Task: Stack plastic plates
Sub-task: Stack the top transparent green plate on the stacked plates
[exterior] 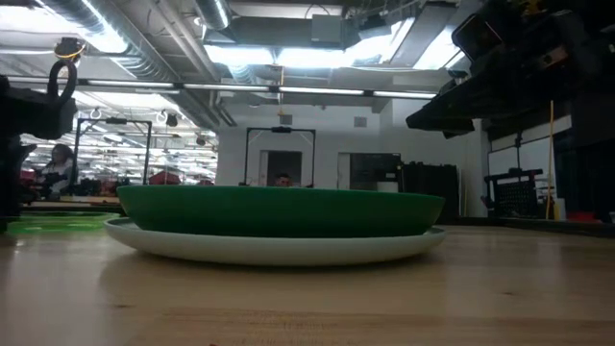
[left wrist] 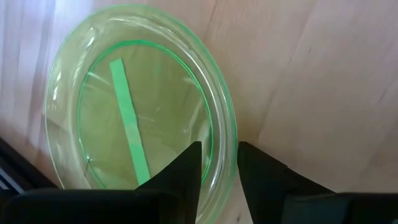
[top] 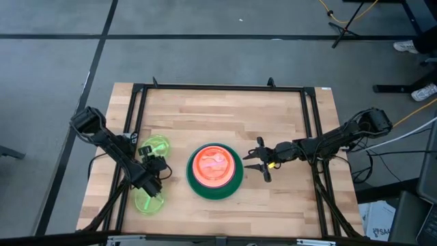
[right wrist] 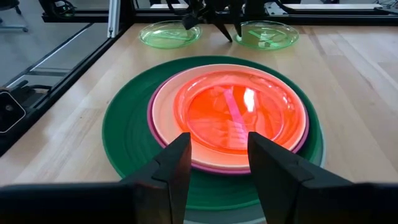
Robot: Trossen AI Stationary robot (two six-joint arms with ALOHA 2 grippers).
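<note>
nearby, left end effector astride a neon green plate's rim, right end effector partly open beside the stack

open right tool, stacked plates

Stacked plates mid-table; two neon green plates lie left.

The left arm reaches in from the table's left edge, its wrist bent down, and the left gripper has its fingers parted. The right arm stretches in low from the right; the right gripper is partly open.
</note>
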